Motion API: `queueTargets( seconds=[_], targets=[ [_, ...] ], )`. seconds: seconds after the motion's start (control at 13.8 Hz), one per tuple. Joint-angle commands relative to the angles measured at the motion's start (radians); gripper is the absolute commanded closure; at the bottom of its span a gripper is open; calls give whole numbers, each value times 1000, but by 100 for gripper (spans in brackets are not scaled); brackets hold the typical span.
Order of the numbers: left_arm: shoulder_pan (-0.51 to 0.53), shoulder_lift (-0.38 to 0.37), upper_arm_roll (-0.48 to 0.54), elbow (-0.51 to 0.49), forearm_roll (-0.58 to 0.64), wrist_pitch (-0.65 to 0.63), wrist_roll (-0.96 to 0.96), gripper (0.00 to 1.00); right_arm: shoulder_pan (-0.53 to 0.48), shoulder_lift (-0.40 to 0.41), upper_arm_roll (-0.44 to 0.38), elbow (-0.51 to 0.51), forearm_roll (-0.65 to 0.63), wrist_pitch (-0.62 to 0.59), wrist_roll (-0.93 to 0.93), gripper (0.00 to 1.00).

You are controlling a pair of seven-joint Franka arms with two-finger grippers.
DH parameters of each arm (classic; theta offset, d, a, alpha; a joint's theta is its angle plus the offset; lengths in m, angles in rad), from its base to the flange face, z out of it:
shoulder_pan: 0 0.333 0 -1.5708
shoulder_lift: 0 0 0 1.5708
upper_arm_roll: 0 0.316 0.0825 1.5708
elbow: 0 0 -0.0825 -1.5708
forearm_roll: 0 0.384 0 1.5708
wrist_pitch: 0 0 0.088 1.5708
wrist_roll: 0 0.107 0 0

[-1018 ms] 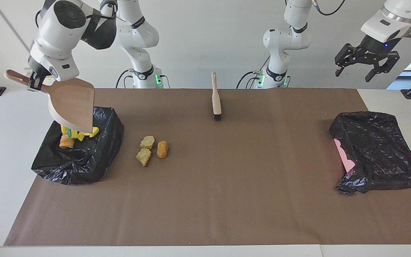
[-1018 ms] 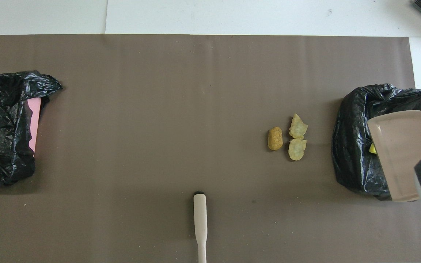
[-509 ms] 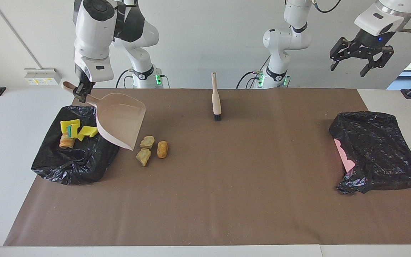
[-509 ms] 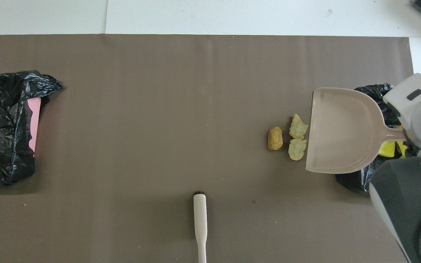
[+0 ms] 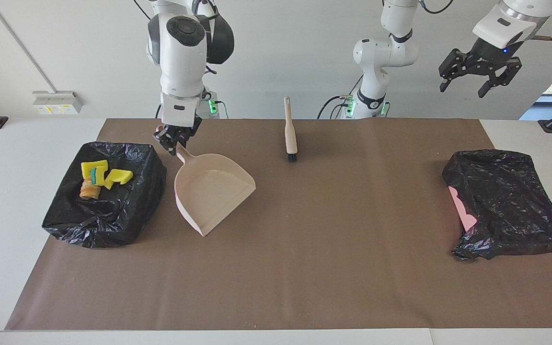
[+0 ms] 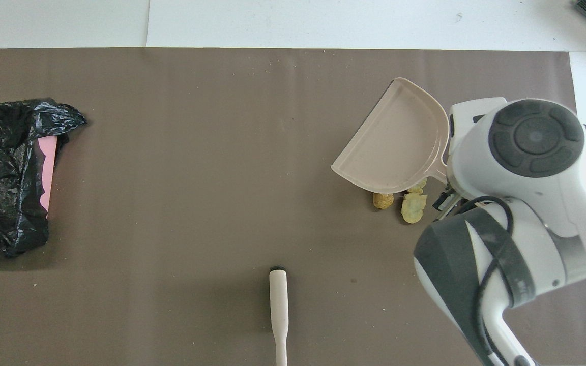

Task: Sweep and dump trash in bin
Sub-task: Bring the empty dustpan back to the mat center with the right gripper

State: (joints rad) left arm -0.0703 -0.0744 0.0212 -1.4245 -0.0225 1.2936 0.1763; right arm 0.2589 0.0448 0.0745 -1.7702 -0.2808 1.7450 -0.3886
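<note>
My right gripper [image 5: 176, 143] is shut on the handle of a beige dustpan [image 5: 211, 191], held in the air beside the black-bagged bin [image 5: 113, 211]. The empty pan [image 6: 400, 147] hangs over the tan bread-like lumps [image 6: 383, 200] and partly covers them in the overhead view. In the facing view it hides them. In the bin lie yellow sponge pieces [image 5: 95, 170] and an orange-and-cream striped chunk [image 5: 89, 190]. A brush [image 5: 290, 132] lies on the brown mat near the robots. My left gripper [image 5: 472, 86] waits open, high over the left arm's end of the table.
A second black bag [image 5: 506, 201] with a pink edge [image 6: 47, 168] lies at the left arm's end of the mat. The right arm's bulk [image 6: 522, 168] hides the bin in the overhead view. Fine crumbs speckle the mat [image 5: 304, 268].
The right arm has swung the dustpan from above the bin to over the bread lumps, turning it level and lower. The left gripper has drifted slightly sideways.
</note>
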Motion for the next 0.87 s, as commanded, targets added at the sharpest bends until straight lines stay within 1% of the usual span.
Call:
queueTargets(
  seconds=[0.0, 0.07, 0.15, 0.22, 0.29, 0.44, 0.8],
  targets=[
    [9, -25, -7, -31, 24, 4, -20, 0, 65, 124, -2, 90, 102, 42, 291, 100],
    [9, -25, -7, -31, 23, 3, -20, 0, 66, 154, -2, 115, 179, 68, 415, 100],
    [9, -25, -7, -31, 23, 1, -20, 0, 66, 191, -2, 135, 222, 77, 516, 100],
    [9, -25, -7, -31, 23, 1, -20, 0, 78, 231, -1, 159, 233, 85, 590, 100],
    [9, -25, -7, -33, 24, 1, -20, 0, 118, 271, -1, 191, 239, 111, 647, 100],
    [10, -25, -7, -33, 24, 1, -20, 0, 152, 334, -1, 221, 238, 160, 771, 100],
    [12, -25, -6, -33, 24, 0, -20, 0, 243, 486, -1, 328, 256, 269, 973, 100]
  ],
)
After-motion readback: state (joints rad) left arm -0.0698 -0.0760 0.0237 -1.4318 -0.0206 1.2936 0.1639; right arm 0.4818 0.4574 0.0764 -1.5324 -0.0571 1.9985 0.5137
